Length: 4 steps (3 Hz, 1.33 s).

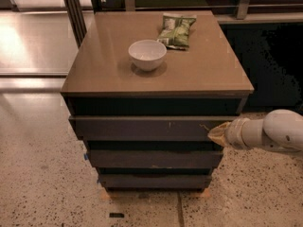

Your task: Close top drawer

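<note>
Dark scratched top drawer (pixel 142 127), tool (pixel 215 134) at right end

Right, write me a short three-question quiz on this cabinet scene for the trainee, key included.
1. True or false: the white bowl stands on the cabinet top, to the left of the green snack bag.
2. Pick one. The gripper is:
A) over the white bowl
B) at the right end of the top drawer, level with its front
C) down at the floor
3. Fill in: of the stacked fronts, the ___ one juts out furthest.

Key: 1 true; 2 B; 3 top.
</note>
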### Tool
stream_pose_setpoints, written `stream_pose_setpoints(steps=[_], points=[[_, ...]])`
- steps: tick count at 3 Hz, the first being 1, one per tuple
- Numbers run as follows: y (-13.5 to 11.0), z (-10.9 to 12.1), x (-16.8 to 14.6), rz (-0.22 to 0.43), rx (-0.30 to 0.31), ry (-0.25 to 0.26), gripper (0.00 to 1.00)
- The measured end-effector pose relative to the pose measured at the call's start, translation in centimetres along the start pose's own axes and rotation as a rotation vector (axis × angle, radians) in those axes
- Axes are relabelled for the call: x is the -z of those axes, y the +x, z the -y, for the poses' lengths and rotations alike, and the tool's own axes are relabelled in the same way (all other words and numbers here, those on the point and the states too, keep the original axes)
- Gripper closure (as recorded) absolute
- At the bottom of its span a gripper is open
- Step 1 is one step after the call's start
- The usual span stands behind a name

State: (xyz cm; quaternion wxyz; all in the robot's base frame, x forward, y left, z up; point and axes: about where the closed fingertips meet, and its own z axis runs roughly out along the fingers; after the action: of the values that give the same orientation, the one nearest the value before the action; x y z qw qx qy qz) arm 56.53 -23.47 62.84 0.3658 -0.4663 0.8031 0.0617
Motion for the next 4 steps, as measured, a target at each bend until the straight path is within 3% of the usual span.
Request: stream_pose_setpoints(steps=[2, 3, 4], points=[[0.9, -1.0, 0.6, -0.002, -0.013, -0.023, 0.13], [0.7, -2.4, 0.4, -0.036, 0.001, -0.094, 0.00], [0.7, -2.9, 0.7, -0.036, 0.001, -0.094, 0.00]])
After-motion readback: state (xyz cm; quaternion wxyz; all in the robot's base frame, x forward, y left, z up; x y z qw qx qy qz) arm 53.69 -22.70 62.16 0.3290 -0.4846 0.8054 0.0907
